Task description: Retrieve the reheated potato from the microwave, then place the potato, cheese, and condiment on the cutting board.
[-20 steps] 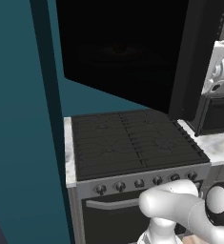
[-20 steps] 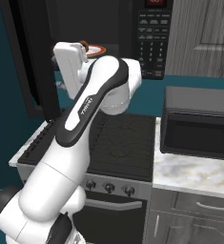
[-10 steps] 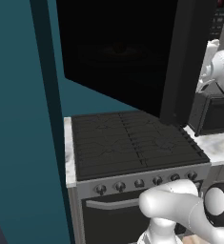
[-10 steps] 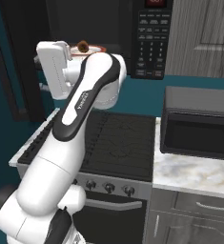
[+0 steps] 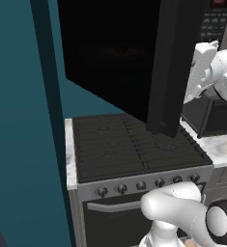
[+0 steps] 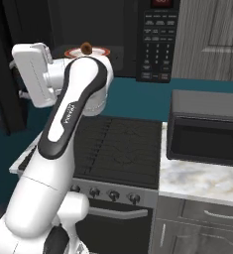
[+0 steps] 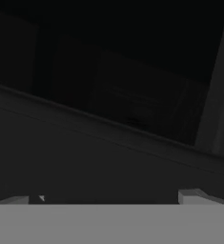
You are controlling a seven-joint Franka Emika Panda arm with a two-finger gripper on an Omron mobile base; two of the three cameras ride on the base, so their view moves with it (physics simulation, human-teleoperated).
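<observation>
The black microwave hangs open above the stove, its wide door swung out to the left. Inside, the small brown potato sits on a red-rimmed plate. My gripper is open and holds nothing. It sits left of and a little below the potato, facing the inner side of the door. In the hand view the dark door panel lies close ahead, and my fingertips stand wide apart. From the left base view my hand shows just right of the door's edge. Cheese, condiment and cutting board are out of view.
A black gas stove lies directly below the microwave, with knobs along its front. A smaller dark grey box appliance stands on the marble counter to the right. A teal wall closes the left side.
My hand has moved left with the door, which has swung wider open. The jaws have stayed open, and the potato has not moved.
</observation>
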